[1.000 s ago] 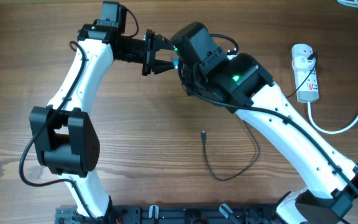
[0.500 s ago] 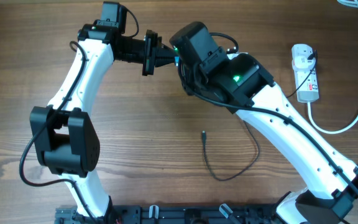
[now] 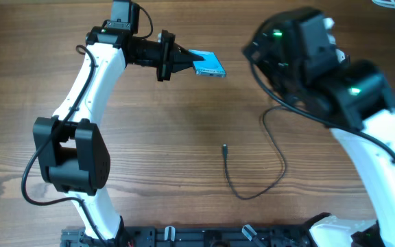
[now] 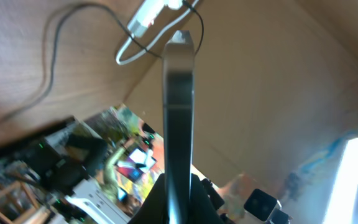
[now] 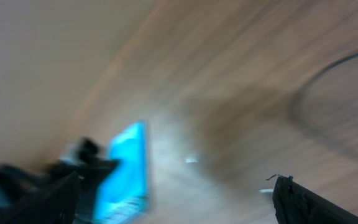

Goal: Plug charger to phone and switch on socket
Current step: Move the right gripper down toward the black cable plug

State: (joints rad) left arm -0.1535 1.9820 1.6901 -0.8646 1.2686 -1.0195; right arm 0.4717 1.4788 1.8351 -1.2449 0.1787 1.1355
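Firmly clamped from both sides, the phone (image 3: 209, 64) stands edge-on between the left gripper's fingers (image 4: 160, 205) in the left wrist view. From overhead, the left gripper (image 3: 177, 60) holds it clear of the table (image 3: 149, 158), its turquoise face up and its free end pointing toward the right arm (image 3: 321, 75).

The right gripper (image 5: 176, 186) appears in its own blurred wrist view with fingers spread wide and nothing between them, facing the phone from some way off. The charger (image 3: 252, 194) lies loose on the wood well below both grippers, its connector tip (image 3: 224, 147) resting free at the end of a wide loop. The socket is hidden under the right arm from overhead; a white shape at the top of the left wrist view (image 4: 149, 17) is probably it, though too blurred to be sure.

By this reckoning the step in hand is fetching the cable, with plugging and switching not yet done. Done well, the right gripper would come down on the cable just behind the tip, leaving the tip projecting and square to the fingers, because a grasp further back would let the thin cable droop. The left gripper should keep the phone steady and its port end unobstructed, so the tip can be lined up straight before any push.
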